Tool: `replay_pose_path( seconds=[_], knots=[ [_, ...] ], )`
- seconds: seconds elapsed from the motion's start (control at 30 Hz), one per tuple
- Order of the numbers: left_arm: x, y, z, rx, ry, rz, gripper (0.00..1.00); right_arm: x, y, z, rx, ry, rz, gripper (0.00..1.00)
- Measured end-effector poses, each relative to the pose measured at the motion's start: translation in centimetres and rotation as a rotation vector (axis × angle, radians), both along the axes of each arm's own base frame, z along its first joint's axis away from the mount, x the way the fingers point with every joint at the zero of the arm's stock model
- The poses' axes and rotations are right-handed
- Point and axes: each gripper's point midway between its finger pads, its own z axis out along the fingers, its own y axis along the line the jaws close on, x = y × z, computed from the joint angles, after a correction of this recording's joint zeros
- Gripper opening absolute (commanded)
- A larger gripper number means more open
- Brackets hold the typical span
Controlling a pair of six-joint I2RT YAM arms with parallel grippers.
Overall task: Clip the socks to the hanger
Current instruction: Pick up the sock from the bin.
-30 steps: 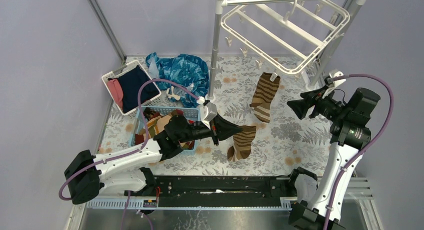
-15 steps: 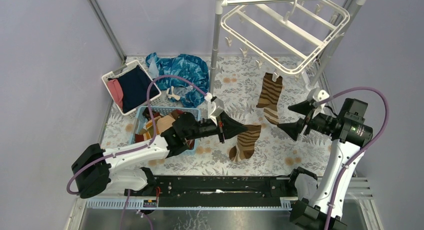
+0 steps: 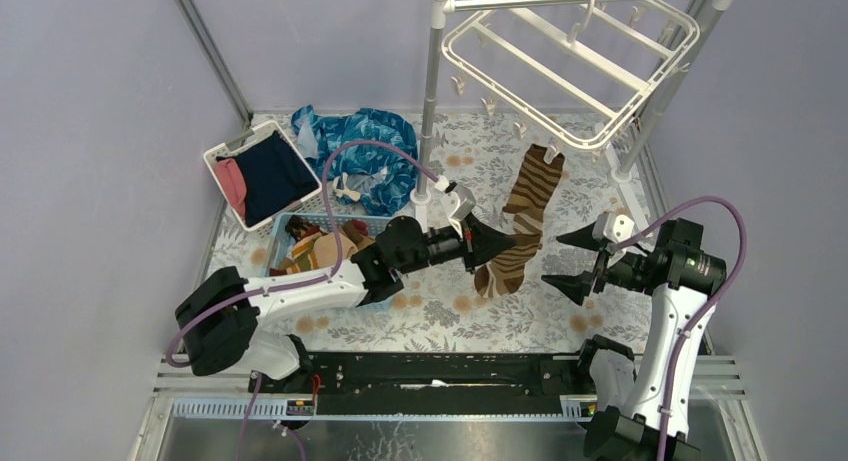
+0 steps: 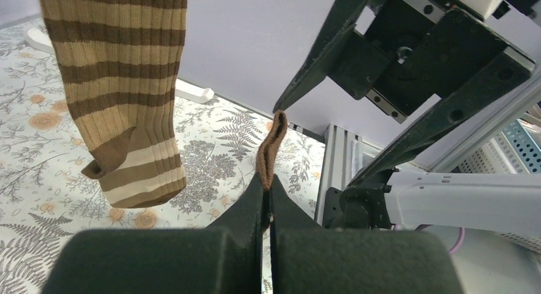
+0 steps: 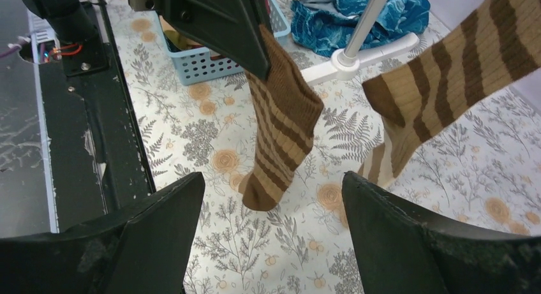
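Note:
My left gripper is shut on the brown cuff of a striped sock, which dangles above the floral table; the cuff pokes out between the shut fingertips. A second striped sock hangs from a clip of the white hanger; it also shows in the left wrist view. My right gripper stands wide open just right of the held sock, holding nothing. In the right wrist view the held sock hangs ahead of its fingers, the hung sock to the right.
A blue basket holds more socks. A white basket with navy and pink clothes sits at back left, beside a blue patterned cloth. The rack pole stands behind the left gripper, its foot on the table.
The left arm carried its sock rightward, up to the hung sock. The right gripper dropped down and leftward from the hanger and opened wide, now facing the held sock.

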Motion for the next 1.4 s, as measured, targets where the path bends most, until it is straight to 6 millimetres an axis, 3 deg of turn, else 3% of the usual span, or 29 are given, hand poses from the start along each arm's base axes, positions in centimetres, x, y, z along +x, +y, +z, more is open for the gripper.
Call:
replay_pose_path(
  seconds=[0.33,0.67,1.03,1.2,1.3,1.4],
  knots=[
    [-1.2,-0.8,1.7,-0.056,-0.034,-0.037,0.00,1.2,0.3,0.5,0.074,-0.023,0.040,0.76],
    [-1.9,-1.0,3.2,-0.114,-0.053,-0.053,0.00,1.4,0.7,1.6,0.125,-0.055,0.056,0.45],
    [-2.0,-1.5,2.7,-0.116,-0.045,-0.060,0.00,1.0,1.2,2.0,0.138,-0.054,0.081,0.23],
    [-2.0,-1.6,2.6,-0.115,-0.039,-0.060,0.01,0.8,1.4,2.0,0.139,-0.050,0.093,0.03],
    [-2.0,-1.6,2.5,-0.117,-0.036,-0.058,0.16,0.6,1.6,2.2,0.137,-0.051,0.099,0.00],
    [-1.9,-1.6,2.5,-0.119,-0.030,-0.052,0.41,0.5,1.6,2.5,0.120,-0.058,0.099,0.00]
  ],
)
